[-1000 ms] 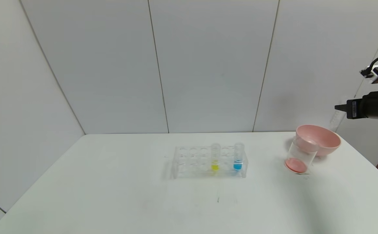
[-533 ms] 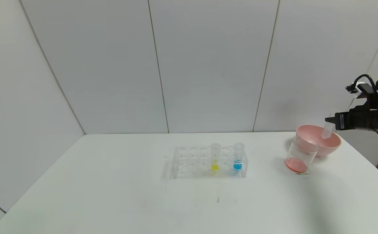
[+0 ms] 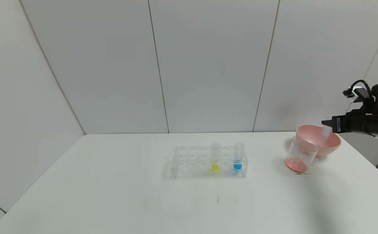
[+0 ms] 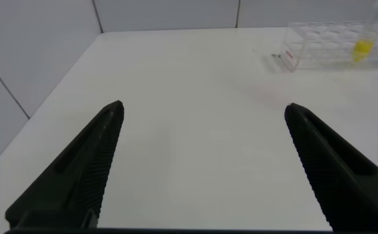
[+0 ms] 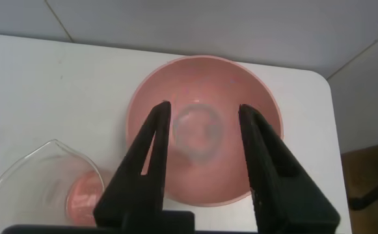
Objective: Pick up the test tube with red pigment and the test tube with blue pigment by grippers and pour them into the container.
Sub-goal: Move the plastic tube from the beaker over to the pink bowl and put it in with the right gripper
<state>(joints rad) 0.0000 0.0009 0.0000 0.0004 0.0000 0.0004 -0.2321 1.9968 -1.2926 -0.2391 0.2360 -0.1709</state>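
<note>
White table, grey panelled wall behind. Right gripper hangs above the pink bowl at the table's far right, about 2 o'clock from table centre. Jaws parted a little, with a gap showing on both sides of an empty clear tube that sits between them, mouth toward the wrist camera; cannot tell if either finger still touches it. In the head view that tube tilts down over the bowl's rim, just off the black fingertips. No red liquid visible inside it.

Container, a clear beaker, stands just off the bowl's near-left side, roughly 8 o'clock from the bowl. Orange-red liquid pools at its bottom; wrist view shows the same beaker with its spout, beside the bowl.

Clear tube rack sits mid-table, well apart from the beaker at about 9 o'clock from it. Test tube with blue pigment stands upright in the rack's right end. Yellow-liquid tube stands upright just left of it, one slot between.

Left gripper is low over the near-left part of the table, jaws spread wide, nothing between them; rack visible far off.
</note>
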